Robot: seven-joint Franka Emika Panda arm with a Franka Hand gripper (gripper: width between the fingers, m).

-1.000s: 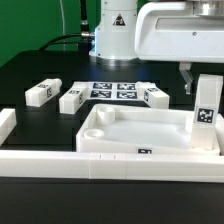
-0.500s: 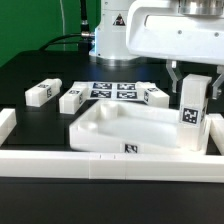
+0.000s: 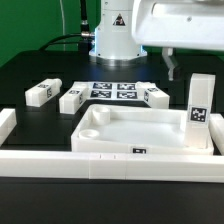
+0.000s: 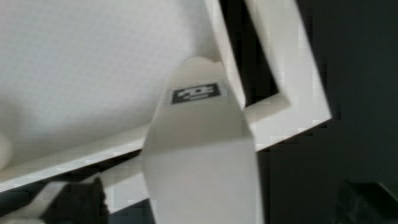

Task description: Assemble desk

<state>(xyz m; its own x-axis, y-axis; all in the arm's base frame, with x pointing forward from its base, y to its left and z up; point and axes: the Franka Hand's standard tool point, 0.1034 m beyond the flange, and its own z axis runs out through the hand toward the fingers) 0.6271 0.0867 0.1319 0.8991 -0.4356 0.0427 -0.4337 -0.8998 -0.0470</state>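
The gripper (image 3: 188,68) hangs just above the upright leg (image 3: 200,112), and its jaws stand apart with nothing between them: the one finger (image 3: 172,66) that shows plainly in the exterior view is clear of the leg, toward that view's left, with dark table showing in the gap. The other finger cannot be made out. The upright leg stands at the end of the tabletop (image 3: 120,132) on the exterior view's right, inside the raised rim, with a square tag on the face turned to the camera; whether its foot is fully seated cannot be told. The tabletop lies open side up, its near rim against the long low border wall (image 3: 60,162) and carrying a small tag of its own. Behind it three loose legs lie on their sides on the black table (image 3: 30,65): one (image 3: 42,92) farthest to the exterior view's left, a second (image 3: 73,98) just beside it, and a third (image 3: 155,95) further right, beyond the marker board (image 3: 113,90), which lies flat between the second and third. In the wrist view the upright leg (image 4: 199,150) fills the middle, its tag visible, with the tabletop's pale floor (image 4: 89,60) and rim (image 4: 294,85) behind it
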